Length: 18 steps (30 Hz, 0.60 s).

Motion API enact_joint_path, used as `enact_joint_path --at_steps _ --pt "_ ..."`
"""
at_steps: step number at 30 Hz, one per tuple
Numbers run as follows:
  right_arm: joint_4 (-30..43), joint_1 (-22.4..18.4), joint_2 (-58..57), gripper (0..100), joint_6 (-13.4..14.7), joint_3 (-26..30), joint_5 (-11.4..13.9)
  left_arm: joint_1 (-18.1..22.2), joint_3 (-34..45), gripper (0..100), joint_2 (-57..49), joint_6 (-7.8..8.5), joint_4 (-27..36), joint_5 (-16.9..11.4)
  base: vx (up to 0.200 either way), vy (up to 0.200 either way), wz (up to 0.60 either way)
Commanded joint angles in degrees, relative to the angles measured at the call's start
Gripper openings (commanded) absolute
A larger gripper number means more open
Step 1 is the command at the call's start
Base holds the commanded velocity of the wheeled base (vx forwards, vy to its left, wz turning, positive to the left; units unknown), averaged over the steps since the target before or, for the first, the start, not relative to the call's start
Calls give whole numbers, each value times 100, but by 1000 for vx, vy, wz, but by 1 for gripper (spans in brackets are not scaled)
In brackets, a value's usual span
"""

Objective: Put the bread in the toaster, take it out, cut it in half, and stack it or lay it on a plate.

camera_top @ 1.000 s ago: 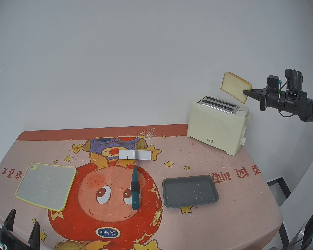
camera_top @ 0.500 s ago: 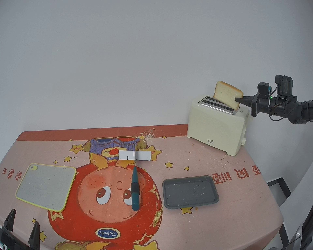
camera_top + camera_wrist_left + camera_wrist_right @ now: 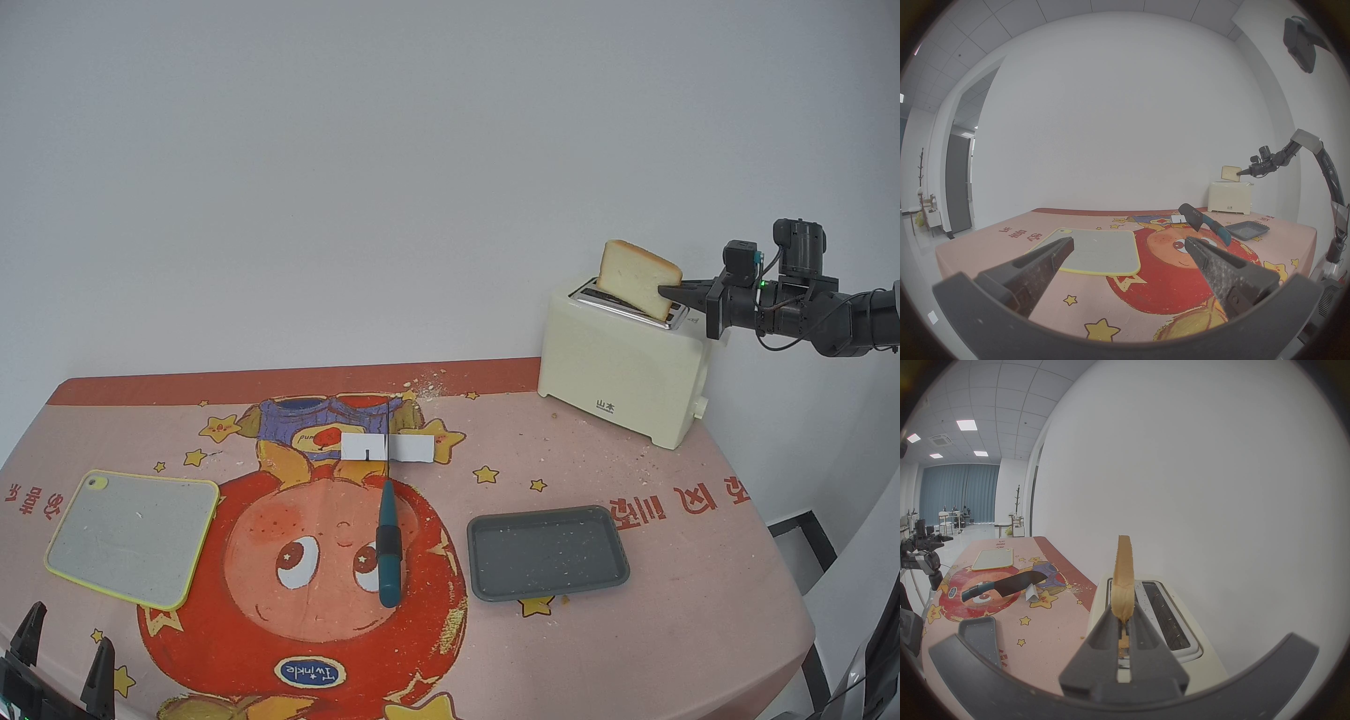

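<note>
Pinching the bread slice (image 3: 637, 277) by one edge with the right end effector (image 3: 667, 291), narrow and tight. Holding it on edge, tilted, lower corner right at the slots of the cream toaster (image 3: 623, 375), far right on the bench (image 3: 675, 600). Over to the left end effector (image 3: 1128, 242): spread wide, gripping nothing, low at the near left corner. In between on the bench: cutting board (image 3: 131, 534), teal-handled knife (image 3: 387, 548), grey tray (image 3: 474, 555).

Illumination is bright, diffuse and even. Lit ceiling panels (image 3: 967, 424), high over the room beyond the toaster (image 3: 1153, 622), supply the light. The toaster casts a faint, soft-edged shadow on the bench (image 3: 712, 581) at its base. Both wrist views bow straight lines around the toaster and darken at the corners.
</note>
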Motion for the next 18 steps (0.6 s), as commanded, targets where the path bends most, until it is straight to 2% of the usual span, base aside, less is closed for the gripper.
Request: enact_joint_path --at_steps 1,18 --pt "1 -13 39 0 -7 14 0 4 101 100 -31 -4 0 2 0 0 0" --pt "-8 -84 180 0 -7 -144 -9 4 101 100 -31 5 0 2 0 0 0"
